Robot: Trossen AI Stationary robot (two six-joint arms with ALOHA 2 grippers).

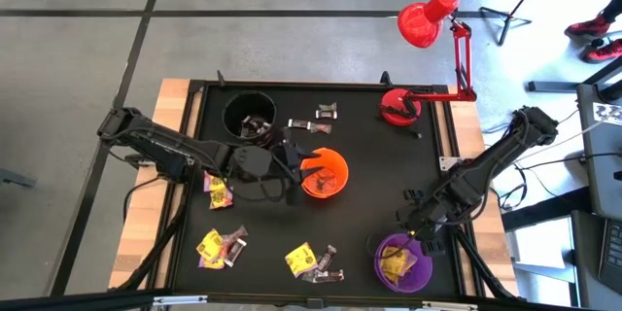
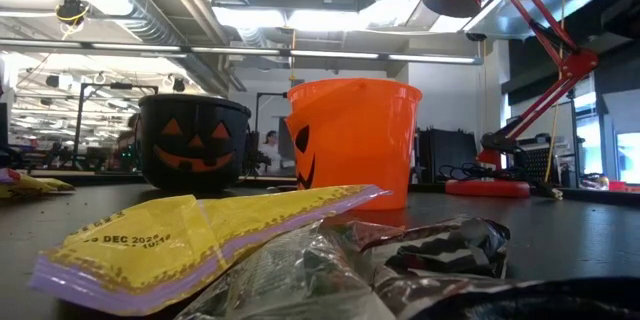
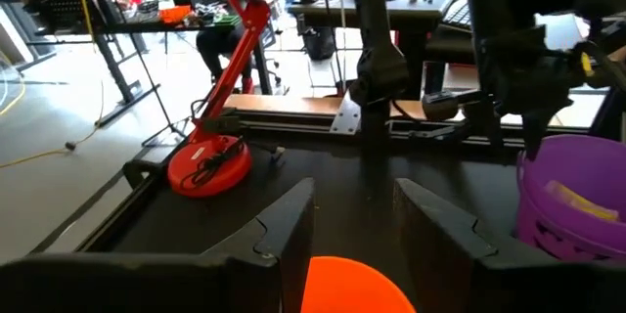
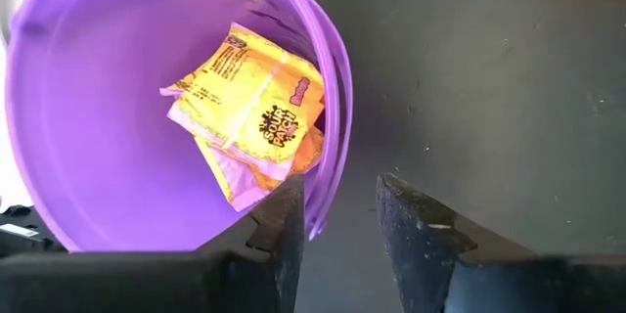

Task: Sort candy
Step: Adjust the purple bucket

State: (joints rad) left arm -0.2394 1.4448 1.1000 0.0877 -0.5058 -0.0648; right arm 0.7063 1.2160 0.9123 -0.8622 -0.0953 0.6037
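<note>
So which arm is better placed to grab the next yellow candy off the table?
Probably left. The left gripper hangs open over the orange cup, near the yellow candy; the right gripper sits open at the purple cup, farther off.

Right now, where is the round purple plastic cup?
In the high view the round purple plastic cup sits near the table's front edge on the right side, directly under the right gripper, with yellow-wrapped candy inside it.
</note>
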